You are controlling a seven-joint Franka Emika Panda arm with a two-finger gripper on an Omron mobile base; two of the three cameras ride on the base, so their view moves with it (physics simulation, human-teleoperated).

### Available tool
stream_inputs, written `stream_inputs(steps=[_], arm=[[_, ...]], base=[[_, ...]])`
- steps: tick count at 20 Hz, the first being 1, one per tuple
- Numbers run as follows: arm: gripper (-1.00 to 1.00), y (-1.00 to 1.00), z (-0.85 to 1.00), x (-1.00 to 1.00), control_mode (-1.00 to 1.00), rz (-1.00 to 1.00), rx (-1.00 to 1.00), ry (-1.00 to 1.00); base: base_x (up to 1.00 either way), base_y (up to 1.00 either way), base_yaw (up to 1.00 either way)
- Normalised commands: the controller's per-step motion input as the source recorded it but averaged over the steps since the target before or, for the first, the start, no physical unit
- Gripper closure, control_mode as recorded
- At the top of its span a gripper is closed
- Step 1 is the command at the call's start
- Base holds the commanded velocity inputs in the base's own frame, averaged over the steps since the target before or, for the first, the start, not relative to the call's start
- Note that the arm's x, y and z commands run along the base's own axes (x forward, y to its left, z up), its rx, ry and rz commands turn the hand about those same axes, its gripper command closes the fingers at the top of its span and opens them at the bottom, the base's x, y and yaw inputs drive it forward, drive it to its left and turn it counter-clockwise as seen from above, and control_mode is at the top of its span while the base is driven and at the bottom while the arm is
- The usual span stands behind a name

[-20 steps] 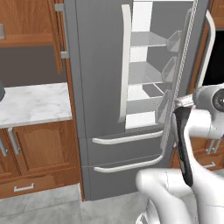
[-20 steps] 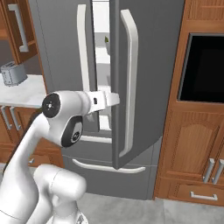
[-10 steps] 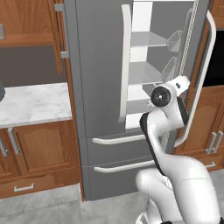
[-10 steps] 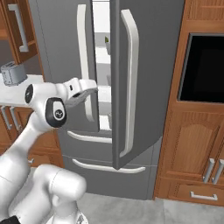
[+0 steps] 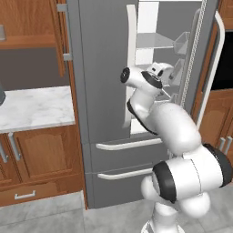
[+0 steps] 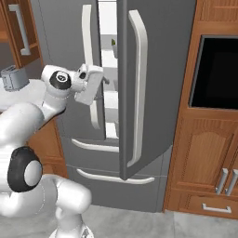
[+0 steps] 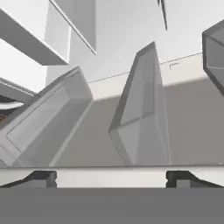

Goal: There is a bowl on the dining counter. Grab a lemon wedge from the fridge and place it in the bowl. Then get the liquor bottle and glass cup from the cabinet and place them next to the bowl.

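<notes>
At the gap of the fridge's (image 5: 104, 91) part-open right door, the gripper (image 7: 111, 177) has risen from waist height, jaws spread wide and empty, facing grey door bins (image 7: 140, 118); the arm bends up leftward.

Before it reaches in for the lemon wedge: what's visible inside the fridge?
Through the fridge's open right door: white shelves and grey door bins. A small greenish item sits high up, too small to identify. The closed left door hides the rest.
</notes>
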Motion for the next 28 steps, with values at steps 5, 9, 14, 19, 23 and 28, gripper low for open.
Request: stream_inputs(steps=[5,9,14,19,23,28], arm=[[-1.00,-0.70,-0.01,0.50,-1.00,-0.28,-0.18,0.44],[-1.00,-1.00,0.00,0.02,-1.00,-0.28,0.00,0.36],[-1.00,-1.00,0.00,-0.01,-1.00,-0.26,0.00,0.30],[-1.00,-1.00,0.00,-0.24,-1.00,-0.25,0.00,0.23],[-1.00,-1.00,0.00,-0.53,-1.00,-0.18,0.08,0.14],[-1.00,-0.89,0.00,-0.87,-1.00,-0.10,0.20,0.03]], base=[[0.00,0.00,0.00],[0.00,0.00,0.00],[0.00,0.00,0.00],[0.00,0.00,0.00],[0.00,0.00,0.00],[0.00,0.00,0.00]])
